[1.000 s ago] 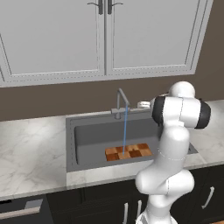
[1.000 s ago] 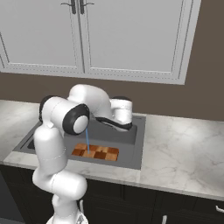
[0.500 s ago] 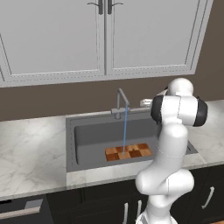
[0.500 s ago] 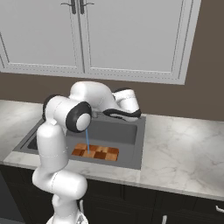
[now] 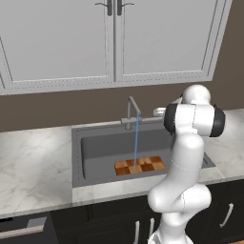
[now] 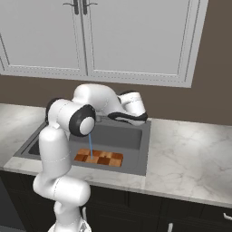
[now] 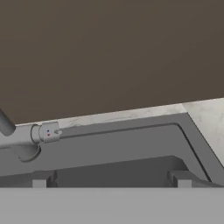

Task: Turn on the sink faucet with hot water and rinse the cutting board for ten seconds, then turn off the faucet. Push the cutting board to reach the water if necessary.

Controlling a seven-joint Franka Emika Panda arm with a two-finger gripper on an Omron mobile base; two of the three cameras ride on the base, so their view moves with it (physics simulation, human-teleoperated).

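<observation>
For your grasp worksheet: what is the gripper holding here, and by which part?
Nothing. The gripper stands open with empty space between its fingertips, apart from the sink faucet.

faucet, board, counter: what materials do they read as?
Slim grey faucet: looks like brushed metal, with a uniform matte grey and no sharp glints. Small checkerboard cutting board: likely wood, in orange and dark brown blocks like end grain. White counter: marble-look stone with grey veining; could be laminate.

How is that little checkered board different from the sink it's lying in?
The cutting board is a small checkerboard of orange and brown squares; the sink is plain dark grey and far larger. The board is a flat slab; the sink is a hollow basin. The water lands on the board. Both are rectangular.
</observation>
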